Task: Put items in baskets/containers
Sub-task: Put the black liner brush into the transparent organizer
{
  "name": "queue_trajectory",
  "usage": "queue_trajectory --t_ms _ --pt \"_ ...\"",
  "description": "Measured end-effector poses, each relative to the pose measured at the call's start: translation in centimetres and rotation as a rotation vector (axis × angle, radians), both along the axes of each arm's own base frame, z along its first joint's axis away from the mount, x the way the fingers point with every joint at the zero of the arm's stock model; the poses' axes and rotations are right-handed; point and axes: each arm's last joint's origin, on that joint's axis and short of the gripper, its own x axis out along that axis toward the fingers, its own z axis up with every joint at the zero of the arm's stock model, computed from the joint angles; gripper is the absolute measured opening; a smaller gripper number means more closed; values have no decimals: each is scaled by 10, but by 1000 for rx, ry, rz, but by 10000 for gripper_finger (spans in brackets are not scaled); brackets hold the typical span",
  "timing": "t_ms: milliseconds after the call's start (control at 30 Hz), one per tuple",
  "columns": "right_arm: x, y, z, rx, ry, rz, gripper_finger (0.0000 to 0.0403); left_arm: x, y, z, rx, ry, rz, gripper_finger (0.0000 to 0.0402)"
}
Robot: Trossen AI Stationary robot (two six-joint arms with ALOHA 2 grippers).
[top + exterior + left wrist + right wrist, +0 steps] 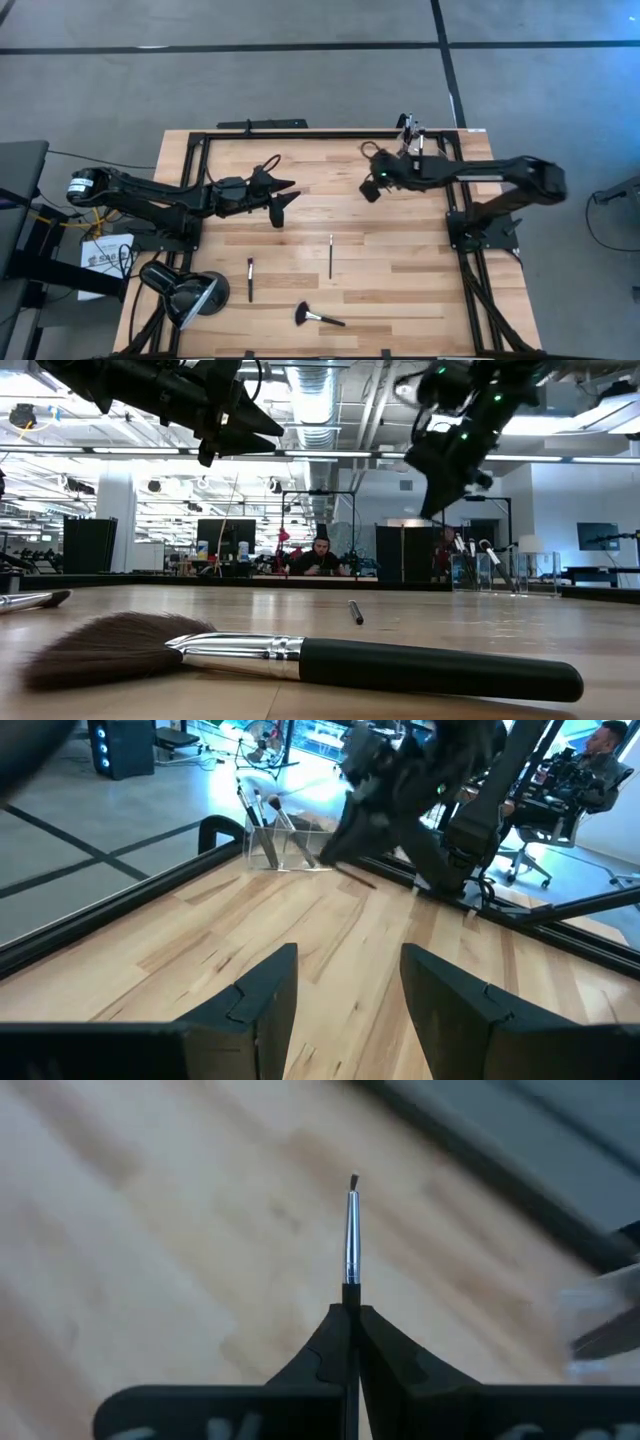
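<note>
My right gripper [352, 1312] is shut on a thin makeup brush [352, 1230] with a silver ferrule and a small bristle tip; it hovers above the table's far middle [371, 188]. The clear container [410, 135] stands at the far right edge with several brushes upright in it [480, 568]. Three brushes lie flat on the wood: a thin one [331, 255], a short one [250, 278] and a large fluffy-headed one [315, 317]. My left gripper [285, 195] hangs open over the left middle, holding nothing [345, 990]. My right gripper pinches the thin brush between its two fingertips, on the dark handle just behind the silver ferrule [352, 1292]. The brush runs on along the fingers' line, its bristle tip [353, 1181] pointing away from the gripper. The fingers slant downward, and the brush is lifted clear of the table.
A black dome-shaped lamp-like object [185, 290] sits at the near left corner. A black metal frame [330, 133] borders the tabletop. A person sits at a desk in the room beyond the table [320, 555]. Bare wood lies between the two grippers.
</note>
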Motion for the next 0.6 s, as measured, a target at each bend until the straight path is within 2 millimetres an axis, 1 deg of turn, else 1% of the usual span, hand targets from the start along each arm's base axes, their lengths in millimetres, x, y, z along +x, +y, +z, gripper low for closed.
queue_trajectory --t_ms 133,233,333,400,500,600 --pt "-17 0 16 -171 -177 -105 1 0 0 0 0 0 0 174" --pt "-30 -1 13 -275 -242 -156 1 0 0 0 0 0 0 174" --pt "-41 -6 10 -333 -308 -191 1 0 0 0 0 0 0 174" --pt "-48 -12 4 -361 -309 -218 1 0 0 0 0 0 0 174" --pt "-57 -24 3 -410 -346 -268 1 0 0 0 0 0 0 174" --pt "-64 -36 0 -447 -329 -302 1 0 0 0 0 0 0 174"
